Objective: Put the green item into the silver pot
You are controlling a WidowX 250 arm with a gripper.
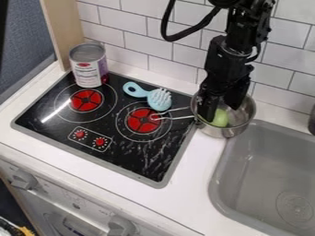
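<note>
1. At the view's far left, a pale wooden panel [60, 27] stands upright; below it, along the front of the counter [111, 183], grey knobs [23, 179] on a white front.
2. Can [88, 65], upright at the back left of the black stovetop [52, 126]; pale label with red print; well apart from the pot [223, 132].
3. Stovetop bears two red burners [86, 100] and, nearer the front edge, two small red dials [80, 134]; whitish streaks on its right part.
4. Brush [159, 99], light blue with pale bristles upward; it lies between can and pot, its head at the right burner's ring, its handle pointing toward the can.
5. Wire handle [175, 117] of the pot reaches left over the right burner, passing just in front of the brush head.
6. Pot, silver and round, stands upright beside the stovetop's right edge; the gripper [223, 113] comes down into its mouth from above and hides part of the inside; fingers spread apart, one on each side of a gap.
7. Green item [219, 119], inside the pot; light yellow-green, smooth, rounded where it shows; partly hidden by the left-hand finger; whether they touch, cannot tell.
8. Sink [261, 184], grey, with a round drain [295, 207], right of the pot.
</note>
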